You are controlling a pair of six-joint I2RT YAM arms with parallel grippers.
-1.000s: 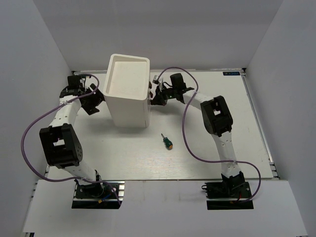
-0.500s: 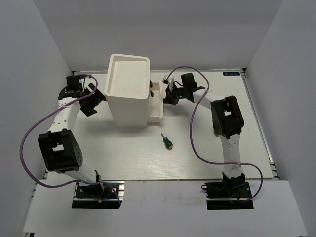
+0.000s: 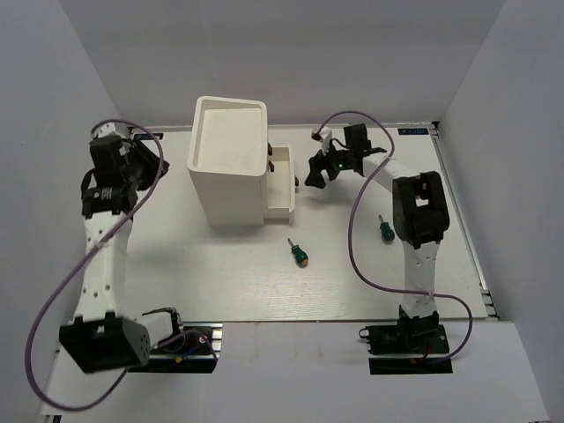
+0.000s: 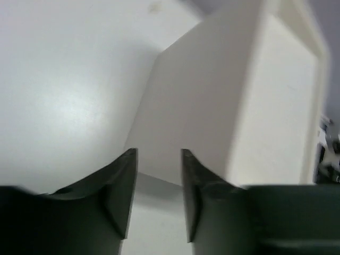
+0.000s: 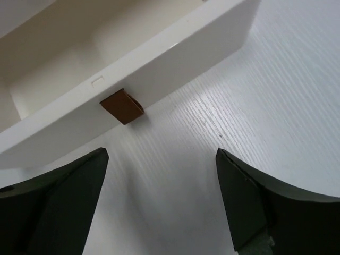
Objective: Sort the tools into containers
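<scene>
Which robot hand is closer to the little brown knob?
Right. The right fingers sit just before the knob; the left fingers are away on the far side of the box.

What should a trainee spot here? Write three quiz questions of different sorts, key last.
1. True or false: the right gripper grips the brown knob.
2. How many green-handled screwdrivers lie on the table?
3. The drawer of the white box is: A shut, B pulled out, C lying on the table.
Key: 1 false, its fingers are open and apart from the knob; 2 two; 3 B.
</scene>
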